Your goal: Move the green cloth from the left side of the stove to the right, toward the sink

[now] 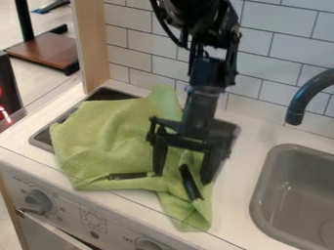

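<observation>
The black gripper (182,177) hangs over the front right part of a green cloth (111,134), its two fingers spread apart and pointing down. The crumpled cloth lies over the dark recessed stove area, with one fold hanging toward the counter's front edge. Between the fingers a dark, narrow object (190,182) lies slanted on the cloth. Another dark, narrow piece (127,176) rests on the cloth to the left of the left fingertip. Whether the two dark pieces are joined under the fabric, I cannot tell.
A grey sink (261,195) is set into the white counter (236,207) at the right, with a dark curved faucet (297,110) above it. White tiles line the back, and a wooden post (93,44) stands at the back left. Knobs (39,200) are on the front panel.
</observation>
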`<state>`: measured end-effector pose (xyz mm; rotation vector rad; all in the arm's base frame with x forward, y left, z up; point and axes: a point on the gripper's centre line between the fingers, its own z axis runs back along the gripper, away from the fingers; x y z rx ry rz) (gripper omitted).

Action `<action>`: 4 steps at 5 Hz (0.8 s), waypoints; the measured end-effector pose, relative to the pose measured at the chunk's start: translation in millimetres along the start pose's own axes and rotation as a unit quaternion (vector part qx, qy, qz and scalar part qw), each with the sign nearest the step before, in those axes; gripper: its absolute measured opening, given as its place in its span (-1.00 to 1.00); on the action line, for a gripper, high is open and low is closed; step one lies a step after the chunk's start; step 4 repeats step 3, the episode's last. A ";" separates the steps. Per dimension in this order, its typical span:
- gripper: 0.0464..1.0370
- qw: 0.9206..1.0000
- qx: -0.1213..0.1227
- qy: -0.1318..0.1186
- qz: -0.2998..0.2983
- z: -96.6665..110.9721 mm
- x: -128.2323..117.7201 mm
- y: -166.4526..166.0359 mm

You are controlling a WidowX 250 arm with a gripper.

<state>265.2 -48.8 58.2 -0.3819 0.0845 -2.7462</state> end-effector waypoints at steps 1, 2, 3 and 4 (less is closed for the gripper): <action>0.92 0.999 0.029 0.011 0.012 24.7 -0.7 -16.6; 0.92 0.998 0.050 0.035 0.001 54.7 3.1 -30.4; 0.92 0.997 0.038 0.059 -0.019 72.5 5.6 -46.8; 0.92 0.997 0.038 0.059 -0.019 72.5 5.6 -46.8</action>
